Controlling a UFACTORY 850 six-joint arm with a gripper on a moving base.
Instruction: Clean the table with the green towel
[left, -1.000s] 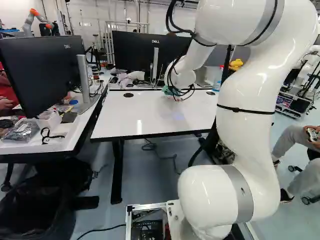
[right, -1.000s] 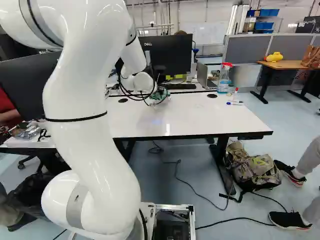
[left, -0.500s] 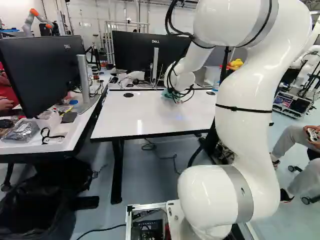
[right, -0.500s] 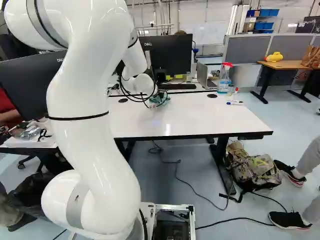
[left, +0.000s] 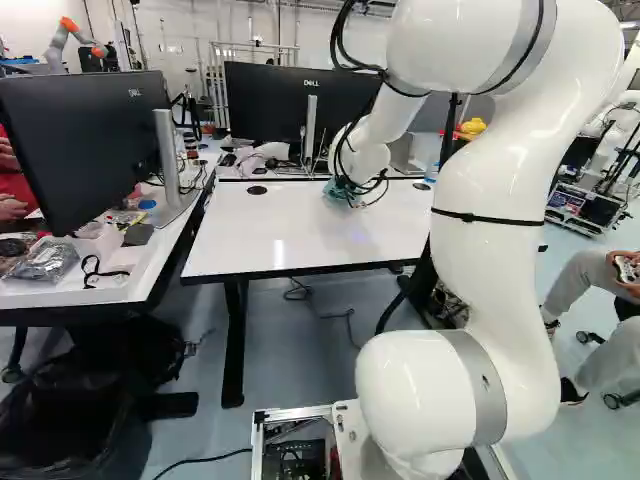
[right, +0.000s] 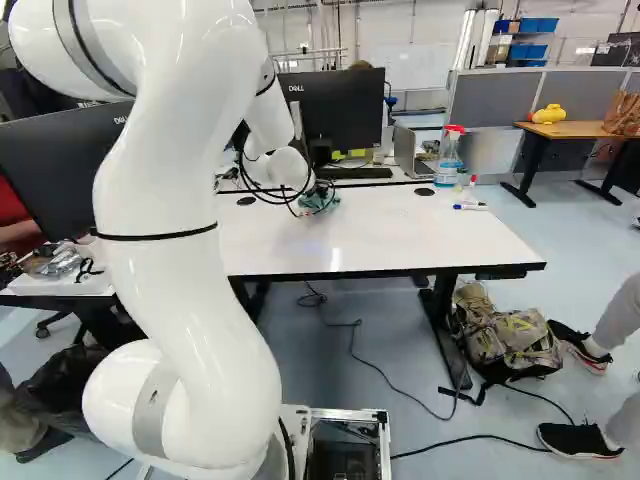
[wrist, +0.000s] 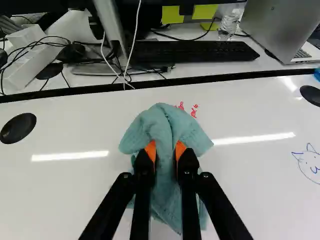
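Observation:
In the right base view my gripper (right: 306, 206) is low over the far part of the white table (right: 380, 235), partly hidden by the wrist and its cables. The green towel (right: 325, 198) shows there as a small bunch on the tabletop. Seen from the wrist, the gripper (wrist: 165, 151) has its orange pads on both sides of the bunched towel (wrist: 162, 120), which bulges ahead of the fingers and hangs in folds beneath them. Small red marks (wrist: 188, 109) lie just beyond the towel's far edge. A blue drawn face (wrist: 311, 165) is on the tabletop farther to one side.
Behind the table stand a monitor (left: 290, 108), a keyboard (wrist: 195, 51) and a laptop (wrist: 285, 30). A spray bottle (right: 448, 158) and markers (right: 470, 206) are at the table's far right corner. Another desk with a monitor (left: 90, 140) adjoins on the left.
The arm has shifted slightly, lowering the gripped towel a little. The base has stayed where it was.

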